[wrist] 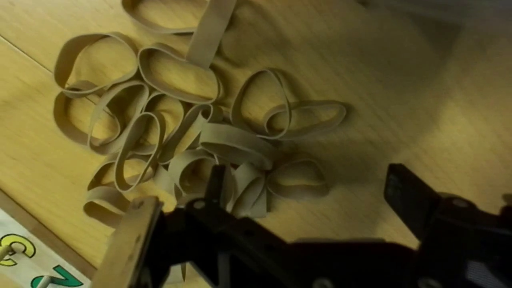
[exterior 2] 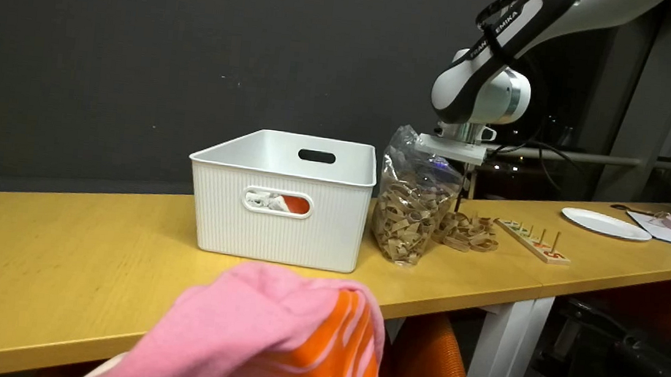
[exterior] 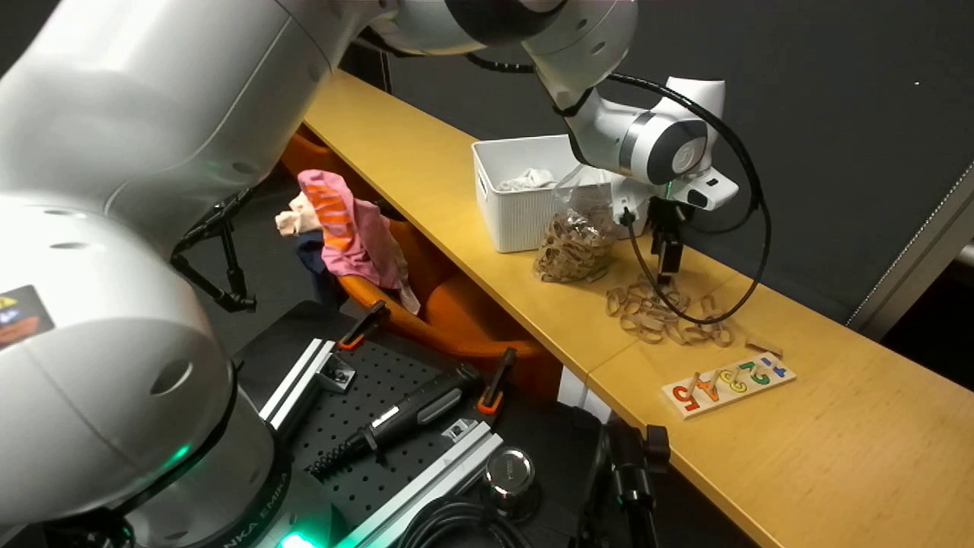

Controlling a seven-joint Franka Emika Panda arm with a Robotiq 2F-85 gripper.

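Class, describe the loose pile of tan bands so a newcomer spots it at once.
On the long yellow table, find the white bin. Past the clear bag beside it, by the open gripper, lies the pile of tan bands. Unlike the bagged bands, these lie loose.

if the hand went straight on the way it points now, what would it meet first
Probably the loose tan bands on the table below the open hand; depth is unclear, so it might touch bare table beside them first.
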